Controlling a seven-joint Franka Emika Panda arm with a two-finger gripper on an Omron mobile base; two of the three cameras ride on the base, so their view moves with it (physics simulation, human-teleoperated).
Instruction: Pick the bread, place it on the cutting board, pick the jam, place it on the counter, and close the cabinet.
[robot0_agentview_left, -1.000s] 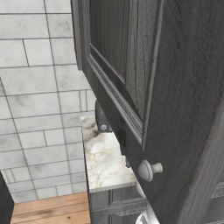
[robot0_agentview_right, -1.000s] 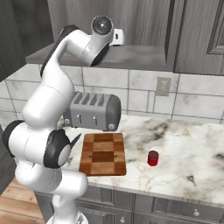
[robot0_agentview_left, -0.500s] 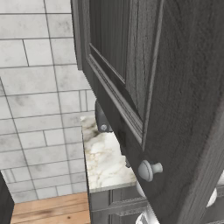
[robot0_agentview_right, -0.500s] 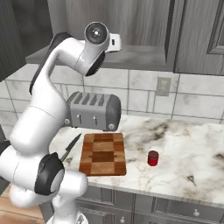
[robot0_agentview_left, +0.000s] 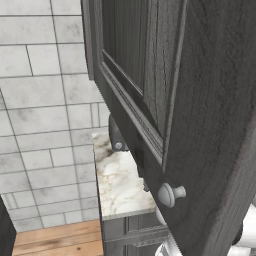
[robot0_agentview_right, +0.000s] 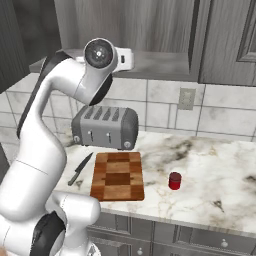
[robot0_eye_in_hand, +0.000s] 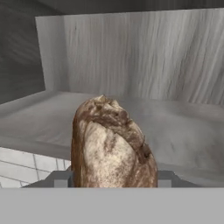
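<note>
Bread (robot0_eye_in_hand: 113, 144) sits right in front of my hand camera, a brown lump with a dark crust. It sits between my gripper (robot0_eye_in_hand: 113, 180) tips, which show as small grey bits at its left and right sides. The tips look closed on the bread, so I think I have hold of it. Behind the bread I see the grey cabinet shelf (robot0_eye_in_hand: 183, 135) and its back wall, so the bread is in front of the shelf, out of the cabinet (robot0_agentview_left: 200, 100).

Down below, the cutting board (robot0_agentview_right: 118, 176) lies near the front edge of the counter (robot0_agentview_right: 215, 170). A black knife (robot0_agentview_right: 80, 169) lies just beside its left edge. A grey toaster (robot0_agentview_right: 105, 128) stands behind the board, near the wall. A small red jar (robot0_agentview_right: 174, 180), maybe the jam, stands to the right of the board, apart from it.

I think I am on the first step, picking the bread. Next I need to bring it down past the toaster and set it on the board. The cabinet door hangs open, so I must not bump it.
</note>
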